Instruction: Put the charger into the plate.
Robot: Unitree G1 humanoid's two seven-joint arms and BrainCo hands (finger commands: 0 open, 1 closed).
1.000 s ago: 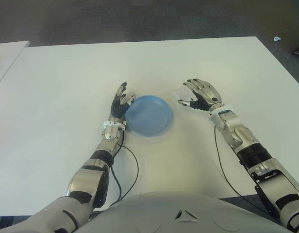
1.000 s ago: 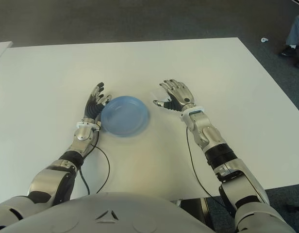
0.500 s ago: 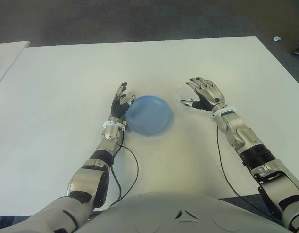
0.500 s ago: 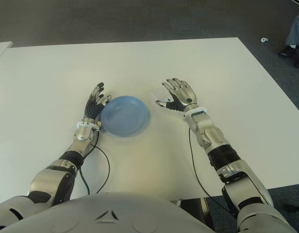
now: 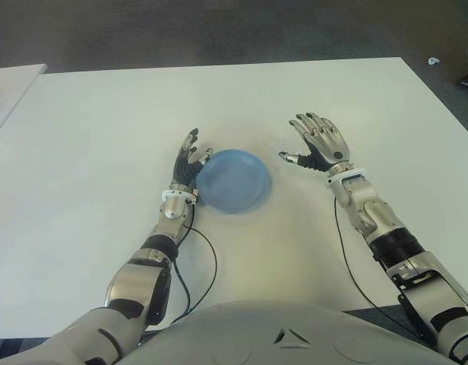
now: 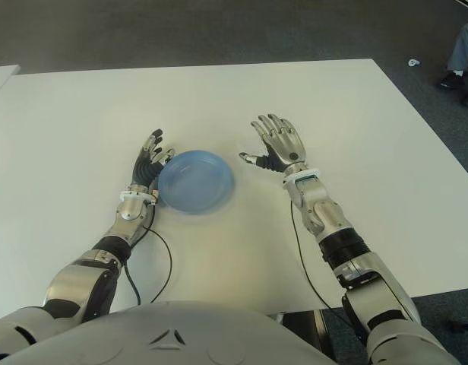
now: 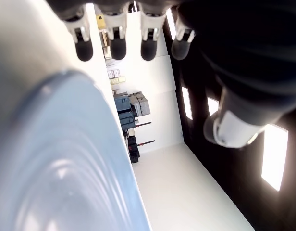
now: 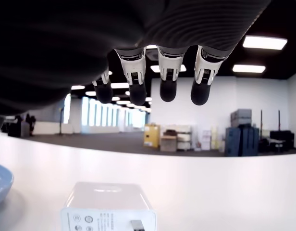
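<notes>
Right hand [image 5: 319, 144] spread above small white square charger [image 8: 108, 207]
Grey icons and print unreadable; left hand [image 5: 190, 161], fingers loosely open, beside round blue plastic plate [image 5: 234, 180].

Plate [image 5: 234, 179] sits mid-table [image 5: 97, 129]. Left hand [image 5: 190, 162] lies against the plate's left rim. Charger [image 8: 109, 206] stands on the table just right of the plate, right hand [image 5: 319, 144] above it, apart.
</notes>
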